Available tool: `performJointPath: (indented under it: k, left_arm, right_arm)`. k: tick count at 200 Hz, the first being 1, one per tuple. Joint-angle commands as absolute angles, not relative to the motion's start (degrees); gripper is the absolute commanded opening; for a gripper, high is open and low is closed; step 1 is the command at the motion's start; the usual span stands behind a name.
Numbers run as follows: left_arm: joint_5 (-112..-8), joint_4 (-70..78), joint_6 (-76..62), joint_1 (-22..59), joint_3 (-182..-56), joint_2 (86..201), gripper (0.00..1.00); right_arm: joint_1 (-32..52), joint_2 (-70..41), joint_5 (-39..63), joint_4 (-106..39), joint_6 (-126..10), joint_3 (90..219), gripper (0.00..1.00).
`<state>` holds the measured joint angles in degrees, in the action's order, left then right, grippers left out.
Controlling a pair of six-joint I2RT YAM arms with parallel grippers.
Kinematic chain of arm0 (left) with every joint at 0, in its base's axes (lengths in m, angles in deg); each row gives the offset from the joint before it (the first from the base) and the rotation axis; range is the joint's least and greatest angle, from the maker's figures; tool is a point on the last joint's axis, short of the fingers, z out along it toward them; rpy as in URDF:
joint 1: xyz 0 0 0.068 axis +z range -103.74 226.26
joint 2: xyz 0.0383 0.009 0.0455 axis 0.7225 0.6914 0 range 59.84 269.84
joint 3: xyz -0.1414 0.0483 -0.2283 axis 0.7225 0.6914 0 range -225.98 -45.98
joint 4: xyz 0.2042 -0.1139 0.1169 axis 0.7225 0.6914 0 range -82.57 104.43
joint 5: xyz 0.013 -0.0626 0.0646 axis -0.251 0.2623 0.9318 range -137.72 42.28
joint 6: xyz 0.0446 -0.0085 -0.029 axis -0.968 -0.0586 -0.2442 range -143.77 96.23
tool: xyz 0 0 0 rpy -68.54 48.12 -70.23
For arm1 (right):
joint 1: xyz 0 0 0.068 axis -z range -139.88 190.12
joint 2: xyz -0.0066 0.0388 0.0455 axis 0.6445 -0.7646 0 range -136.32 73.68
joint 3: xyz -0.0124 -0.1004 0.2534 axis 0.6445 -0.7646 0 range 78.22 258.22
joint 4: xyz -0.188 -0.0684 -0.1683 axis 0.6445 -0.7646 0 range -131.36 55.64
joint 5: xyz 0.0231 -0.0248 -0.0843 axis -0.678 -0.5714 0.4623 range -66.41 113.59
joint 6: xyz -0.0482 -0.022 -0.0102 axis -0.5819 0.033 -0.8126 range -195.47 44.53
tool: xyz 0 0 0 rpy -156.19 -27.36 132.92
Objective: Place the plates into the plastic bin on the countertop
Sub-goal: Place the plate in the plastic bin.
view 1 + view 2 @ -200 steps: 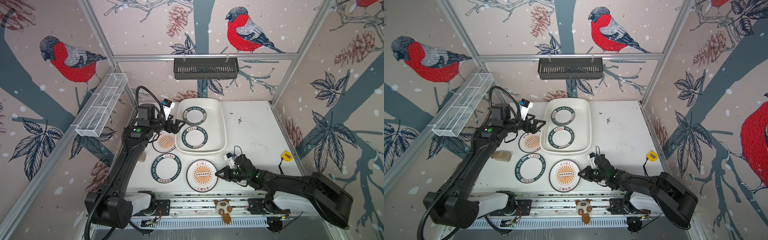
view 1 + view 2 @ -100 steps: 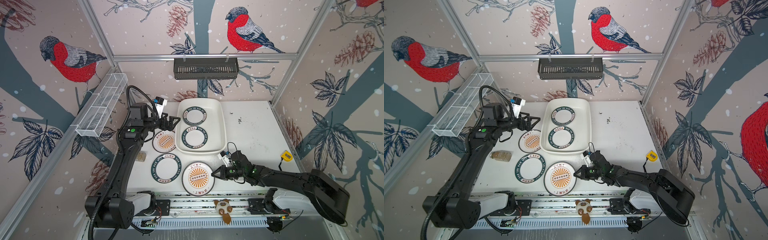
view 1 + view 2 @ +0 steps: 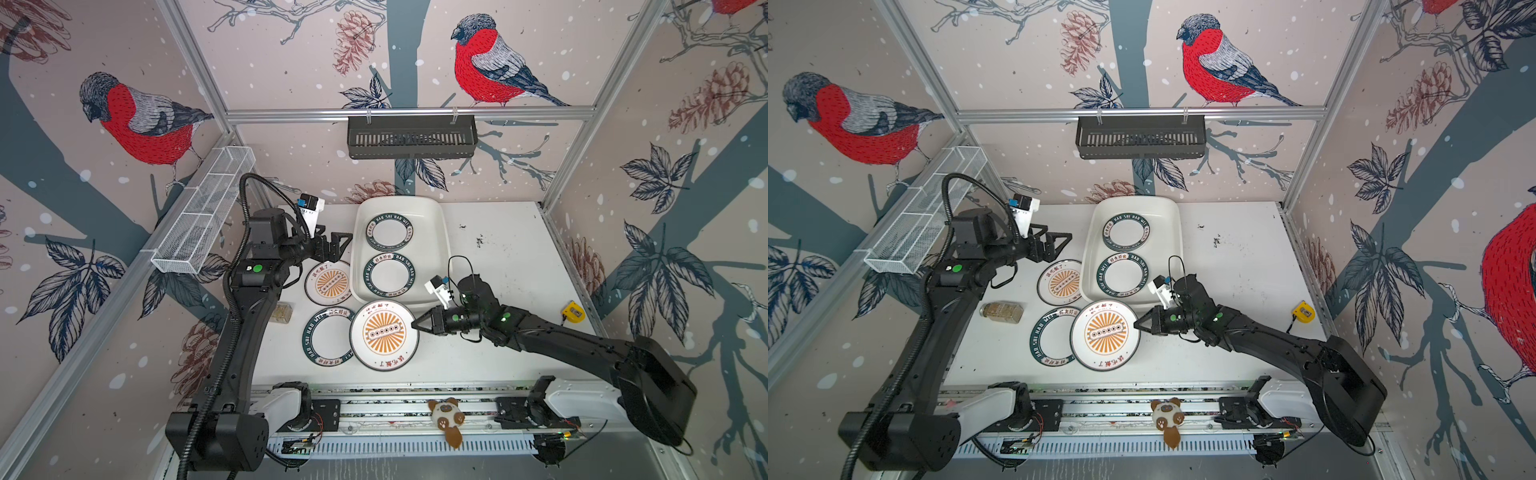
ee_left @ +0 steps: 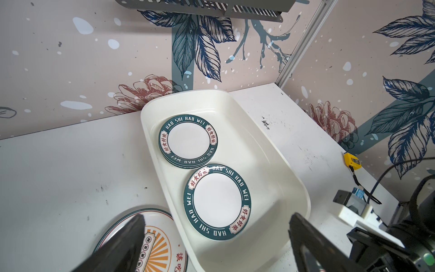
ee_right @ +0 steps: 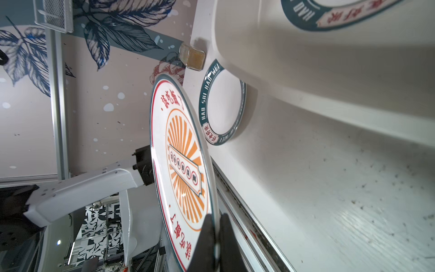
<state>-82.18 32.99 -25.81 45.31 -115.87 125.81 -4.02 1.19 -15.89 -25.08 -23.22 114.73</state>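
bright even overhead light, soft shadows, glare on the sunburst plate (image 5: pixel 183 164), wide-angle bending at edges

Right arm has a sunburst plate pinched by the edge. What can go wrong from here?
1. The right gripper pinches the held sunburst plate only at its rim; it may slip or tip.
2. The near wall of the plastic bin stands in the path; the plate could clip it.
3. Green-rimmed plates already cover much of the bin floor; it may land tilted.
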Motion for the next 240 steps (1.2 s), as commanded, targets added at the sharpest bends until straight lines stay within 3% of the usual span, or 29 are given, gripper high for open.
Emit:
performJointPath:
  k: [1, 106, 240]
  left_arm:
    - [-81.82, 32.39, -27.45, 45.47, -116.44, 125.49, 0.95]
    - [-83.0, 32.57, -27.37, 45.4, -116.85, 126.66, 0.95]
    - [-87.4, 32.23, -28.69, 45.6, -114.32, 125.77, 0.95]
  right_arm:
    - [-0.93, -0.62, -21.19, -23.1, -24.51, 118.51, 0.01]
    - [14.18, -19.84, -21.48, -37.44, -38.94, 144.6, 0.01]
    - [16.54, -35.4, -7.19, -47.63, -48.33, 157.11, 0.0]
